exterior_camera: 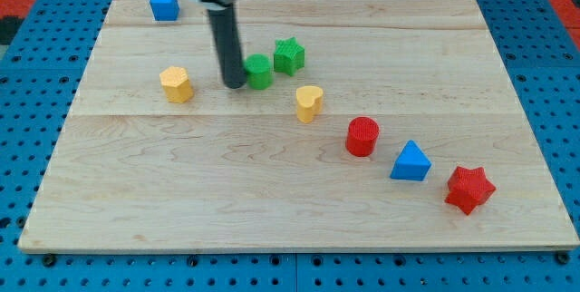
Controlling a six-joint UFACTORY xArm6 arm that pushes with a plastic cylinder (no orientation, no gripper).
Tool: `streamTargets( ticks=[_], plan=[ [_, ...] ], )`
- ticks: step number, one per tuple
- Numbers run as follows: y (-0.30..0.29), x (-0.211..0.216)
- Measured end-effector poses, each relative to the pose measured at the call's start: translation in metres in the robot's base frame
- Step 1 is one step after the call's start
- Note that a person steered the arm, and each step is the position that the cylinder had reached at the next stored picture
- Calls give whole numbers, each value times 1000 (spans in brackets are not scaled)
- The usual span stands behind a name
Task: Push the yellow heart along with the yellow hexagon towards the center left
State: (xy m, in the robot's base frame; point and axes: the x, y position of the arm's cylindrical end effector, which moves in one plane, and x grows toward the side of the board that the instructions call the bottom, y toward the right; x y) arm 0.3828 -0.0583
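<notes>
Single camera view; wooden desk (299,219) on a blue perforated base (18,147); dark rod descends from the view's top, my tip (234,84) resting on the desk surface.

Hand: this arm carries none, only the rod, so there is no opening or closing to record.

Tip position: pressed against the left side of the green cylinder-like block (259,71), touching or very nearly so; the green star (289,55) sits just beside that block, to its upper right.

Task items: yellow hexagon (177,84) lies left of the tip, near but apart, in the left half of the desk at about mid-height; yellow heart (309,103) lies right of and slightly below the tip, near the desk's centre, apart from the green blocks; the tip stands between the two yellow blocks.

Others: blue cube (164,4) at top left corner; red cylinder (362,136), blue triangle (411,162), red star (469,189) in a diagonal line running toward the bottom right.
</notes>
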Motion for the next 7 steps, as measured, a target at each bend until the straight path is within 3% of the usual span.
streamTargets(
  ticks=[2, 3, 4, 5, 6, 7],
  plan=[
    [55, -10],
    [118, 9],
    [152, 62],
    [91, 68],
    [24, 46],
    [53, 41]
  ],
)
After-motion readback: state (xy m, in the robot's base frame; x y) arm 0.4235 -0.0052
